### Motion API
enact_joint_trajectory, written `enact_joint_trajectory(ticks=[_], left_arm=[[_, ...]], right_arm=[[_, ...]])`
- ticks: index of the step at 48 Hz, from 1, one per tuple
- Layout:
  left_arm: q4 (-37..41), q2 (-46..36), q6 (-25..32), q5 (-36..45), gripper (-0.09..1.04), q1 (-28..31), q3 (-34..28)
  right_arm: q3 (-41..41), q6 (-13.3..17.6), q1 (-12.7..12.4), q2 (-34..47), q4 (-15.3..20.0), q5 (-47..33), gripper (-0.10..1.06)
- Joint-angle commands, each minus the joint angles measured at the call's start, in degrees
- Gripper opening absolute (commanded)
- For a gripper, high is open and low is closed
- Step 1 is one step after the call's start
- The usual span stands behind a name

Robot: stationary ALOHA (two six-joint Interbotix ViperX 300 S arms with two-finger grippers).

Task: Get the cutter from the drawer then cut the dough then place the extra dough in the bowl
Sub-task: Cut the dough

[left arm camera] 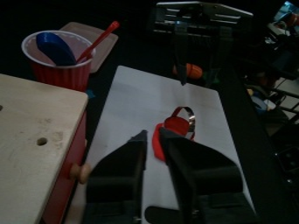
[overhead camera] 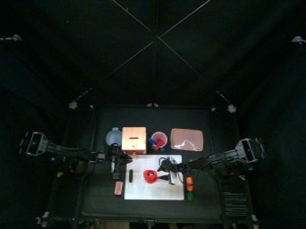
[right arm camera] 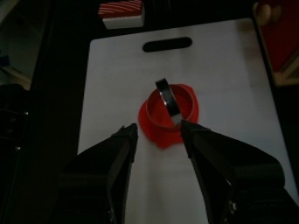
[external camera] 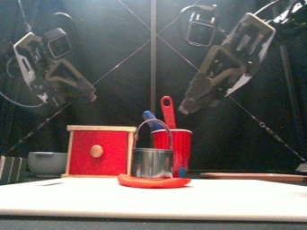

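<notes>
On the white cutting board (overhead camera: pixel 167 162), at the middle of the counter, lies a flat red dough (external camera: pixel 153 182) with the round metal cutter (external camera: pixel 153 163) standing on it, wire handle arched above; just behind, a red cup (external camera: pixel 180 144) holds a blue knife (external camera: pixel 149 117) and a red knife (external camera: pixel 167 108); left of it the wooden box (external camera: pixel 100 130) shows its red drawer front (external camera: pixel 82 160) flush; the blue-grey bowl (external camera: pixel 48 163) sits farther left, its inside hidden from the front; the top view shows the pink tray (overhead camera: pixel 188 139) plainly, far right. Both arms hang above the board, touching nothing; the left arm's fingers (left arm camera: pixel 122 171) are narrowly parted, the right arm's fingers (right arm camera: pixel 117 162) wider, with dough showing between them.
</notes>
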Motion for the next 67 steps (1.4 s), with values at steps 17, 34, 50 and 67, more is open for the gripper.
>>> enact_joint_trajectory(ticks=[17, 34, 50, 67], left_arm=[[0.62, 8.26, 3.43, -11.51, 1.01, -5.01, -1.49], [-3.34, 13.89, 4.75, -13.97, 1.01, -11.07, -4.31], [-14.85, 27.07, 12.66, -23.03, 1.01, -17.75, -10.20], [-35.60, 35.24, 21.62, -28.13, 1.01, -25.93, -17.14]], right_arm=[[11.95, 0.09, -0.18, -6.68, 9.84, -21.01, 0.82], [10.37, -1.93, -1.05, -5.89, 10.72, -15.64, 0.81], [10.28, -11.16, -1.49, 2.37, 10.37, -25.05, 0.81], [9.93, -19.86, -4.22, 8.96, 13.45, -35.95, 0.81]])
